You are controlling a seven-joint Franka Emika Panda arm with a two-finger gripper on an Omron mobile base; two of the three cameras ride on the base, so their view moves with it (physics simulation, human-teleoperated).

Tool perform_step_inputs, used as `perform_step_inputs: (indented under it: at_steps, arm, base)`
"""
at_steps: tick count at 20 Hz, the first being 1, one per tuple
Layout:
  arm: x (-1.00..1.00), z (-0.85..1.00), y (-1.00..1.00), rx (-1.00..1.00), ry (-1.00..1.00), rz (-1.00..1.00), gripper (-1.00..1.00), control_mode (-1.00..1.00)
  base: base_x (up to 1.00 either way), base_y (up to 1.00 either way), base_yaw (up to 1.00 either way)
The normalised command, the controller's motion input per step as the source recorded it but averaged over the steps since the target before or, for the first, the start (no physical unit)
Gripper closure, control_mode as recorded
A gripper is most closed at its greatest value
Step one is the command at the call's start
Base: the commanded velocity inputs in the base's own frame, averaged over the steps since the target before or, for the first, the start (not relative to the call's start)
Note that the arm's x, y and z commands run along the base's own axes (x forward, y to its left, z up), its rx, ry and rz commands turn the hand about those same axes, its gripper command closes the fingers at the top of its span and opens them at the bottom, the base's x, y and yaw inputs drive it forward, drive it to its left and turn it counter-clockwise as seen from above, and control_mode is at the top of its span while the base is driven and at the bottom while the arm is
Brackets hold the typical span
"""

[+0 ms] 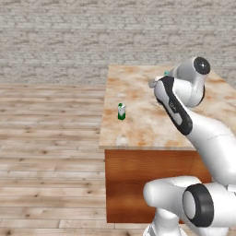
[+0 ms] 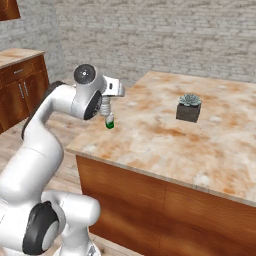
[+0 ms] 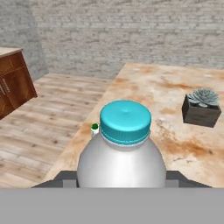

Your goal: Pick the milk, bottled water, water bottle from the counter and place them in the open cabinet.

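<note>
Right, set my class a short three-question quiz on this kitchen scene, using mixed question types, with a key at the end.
1. True or false: the tool is shut on the bottled water.
2. What colour is the bottled water's cap? A red, B blue, C black.
3. Fill in: the small green-and-white carton standing upright near the edge of the counter is the ___.

Key:
1. True: the bottle sits between the two fingers.
2. B.
3. milk.
</note>
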Motion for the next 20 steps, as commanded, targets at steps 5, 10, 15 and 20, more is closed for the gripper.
perform_step_inputs:
  at_steps: [5, 10, 15, 20]
  arm:
    - [-0.73, 0.41, 0.00, 0.00, -0.09, 0.00, 1.00, -1.00]
    - [-0.74, 0.39, 0.00, 0.00, -0.07, 0.00, 1.00, -1.00]
    - [-0.73, 0.34, 0.00, 0.00, -0.03, 0.00, 1.00, -1.00]
    - [-0.67, 0.32, 0.06, 0.00, 0.00, 0.00, 1.00, -1.00]
  base:
    - [0.00, 0.00, 0.00]
    - [0.00, 0.00, 0.00]
    - [0.00, 0.00, 0.00]
    - [0.00, 0.00, 0.00]
